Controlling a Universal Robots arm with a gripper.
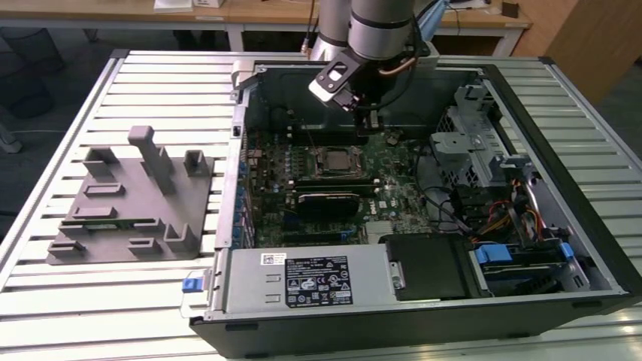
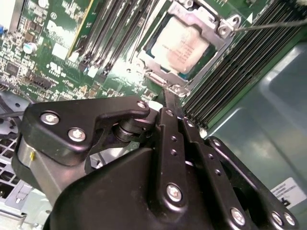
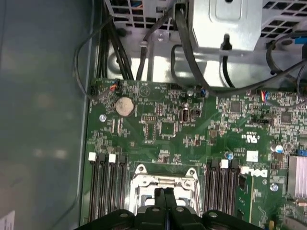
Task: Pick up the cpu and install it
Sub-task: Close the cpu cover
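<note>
Second wrist view: cpu (image 2: 183,44) lay flat in the socket frame (image 2: 154,67), silvery top up, square, edges parallel to the frame. Gripper (image 2: 171,96) fingers were pressed together, holding nothing, tips at the frame's edge. First wrist view added a coin cell (image 3: 123,106) and cables (image 3: 184,48). Exterior view showed the gripper inside the open case (image 1: 401,331).

arm (image 1: 381,30) pointing down, fingers (image 3: 160,205) pressed together
</note>
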